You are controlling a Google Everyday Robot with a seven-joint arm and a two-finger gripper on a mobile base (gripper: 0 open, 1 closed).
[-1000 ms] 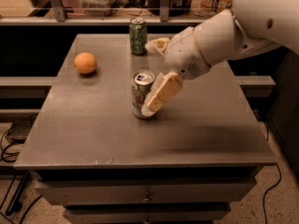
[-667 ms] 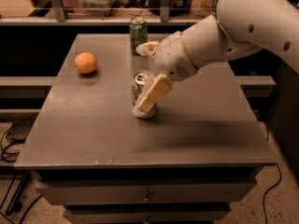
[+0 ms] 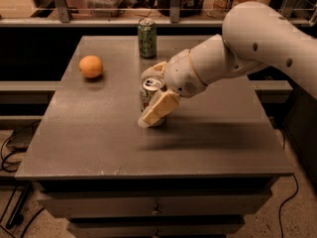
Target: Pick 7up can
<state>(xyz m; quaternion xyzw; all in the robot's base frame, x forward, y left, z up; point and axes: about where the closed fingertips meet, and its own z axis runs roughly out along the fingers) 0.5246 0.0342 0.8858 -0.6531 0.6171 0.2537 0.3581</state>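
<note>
Silver 7up can (image 3: 146,97) between parted fingers (image 3: 159,108) of the tool (image 3: 147,95)

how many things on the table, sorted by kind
cans: 2, the pale can mid-table with the pincer at it, and the green can at the back
orange: 1
total: 3

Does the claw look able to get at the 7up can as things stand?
Probably yes: the claw sits around the 7up can, nothing between them; the orange and the green can stand well away.
</note>
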